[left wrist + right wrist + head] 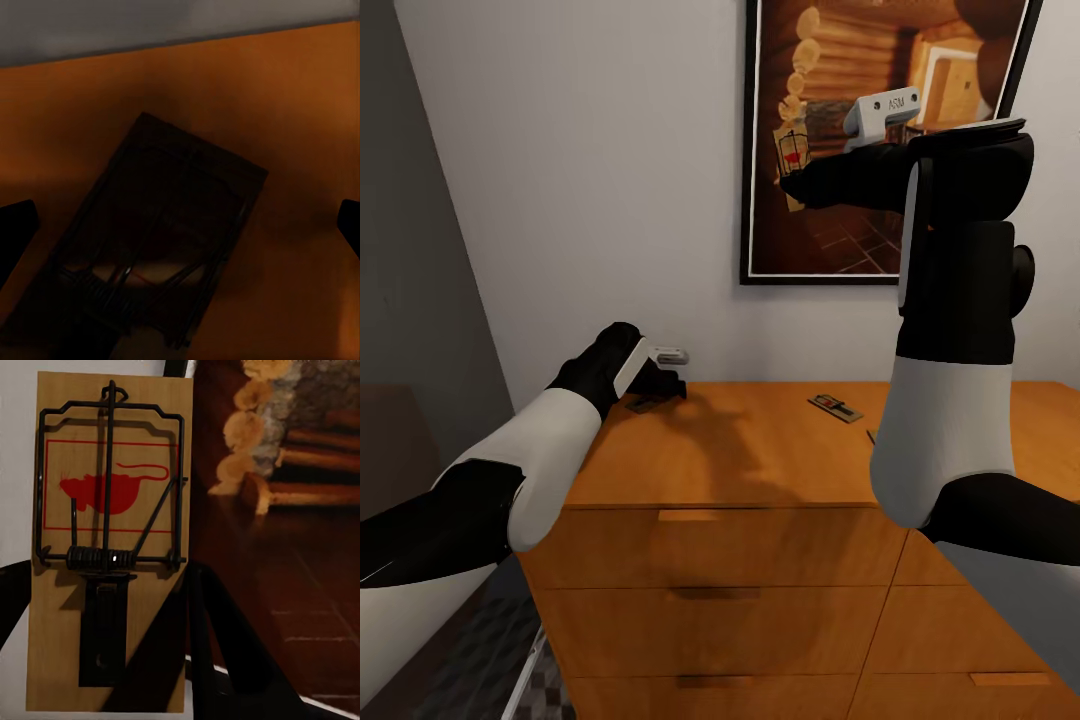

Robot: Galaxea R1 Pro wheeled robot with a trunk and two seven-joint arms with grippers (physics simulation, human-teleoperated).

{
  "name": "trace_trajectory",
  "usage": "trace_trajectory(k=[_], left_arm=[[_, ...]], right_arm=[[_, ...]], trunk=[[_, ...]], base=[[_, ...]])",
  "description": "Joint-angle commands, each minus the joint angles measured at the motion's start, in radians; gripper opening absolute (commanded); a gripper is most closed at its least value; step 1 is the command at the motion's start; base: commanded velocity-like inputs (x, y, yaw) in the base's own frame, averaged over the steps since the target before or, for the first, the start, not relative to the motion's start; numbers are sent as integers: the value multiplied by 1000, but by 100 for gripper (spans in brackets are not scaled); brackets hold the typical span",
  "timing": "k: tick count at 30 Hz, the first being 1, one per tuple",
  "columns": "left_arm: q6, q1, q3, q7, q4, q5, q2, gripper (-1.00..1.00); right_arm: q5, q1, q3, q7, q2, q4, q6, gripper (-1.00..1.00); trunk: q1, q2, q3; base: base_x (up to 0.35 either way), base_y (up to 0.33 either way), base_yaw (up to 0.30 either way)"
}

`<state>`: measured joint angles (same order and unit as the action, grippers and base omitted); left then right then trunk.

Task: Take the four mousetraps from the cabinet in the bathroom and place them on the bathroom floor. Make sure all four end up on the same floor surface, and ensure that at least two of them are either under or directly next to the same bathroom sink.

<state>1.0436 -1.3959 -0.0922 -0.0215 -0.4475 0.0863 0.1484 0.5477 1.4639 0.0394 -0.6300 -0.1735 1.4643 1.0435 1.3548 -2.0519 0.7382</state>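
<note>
The orange-brown cabinet [760, 455] stands against the wall. My left gripper [660, 385] hovers low over its top at the back left, open. Its dark fingertips [15, 232] stand wide apart on either side of a dark mousetrap [157, 240] lying flat in shadow [640, 404]. Raised in front of the wall picture, my right gripper [792, 182] is shut on a second mousetrap [792, 150]. Up close this one is a pale board with a red mouse print and wire [112, 532]. A third mousetrap [835, 407] lies on the cabinet top, further right.
A framed log-cabin picture [840, 230] hangs on the wall above the cabinet. My right forearm [950, 400] hides part of the cabinet top. A strip of patterned floor [550, 690] shows beside the cabinet at lower left, next to a grey wall [410, 250].
</note>
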Motion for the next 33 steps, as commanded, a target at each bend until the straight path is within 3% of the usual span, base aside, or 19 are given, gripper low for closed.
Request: trace_trajectory(k=[1, 22, 33], left_arm=[[4, 0, -6, -2, 6, 13, -1, 100], [4, 0, -7, -3, 5, 13, -3, 100], [4, 0, -32, -4, 6, 13, -4, 100]], right_arm=[[7, 1, 2, -8, -1, 1, 4, -100], [8, 1, 2, -8, -1, 0, 4, -100], [8, 1, 2, -8, -1, -1, 4, -100]], trunk=[[0, 0, 1], [0, 0, 1], [0, 0, 1]], base=[[-7, 0, 0], [-14, 0, 0], [0, 0, 0]])
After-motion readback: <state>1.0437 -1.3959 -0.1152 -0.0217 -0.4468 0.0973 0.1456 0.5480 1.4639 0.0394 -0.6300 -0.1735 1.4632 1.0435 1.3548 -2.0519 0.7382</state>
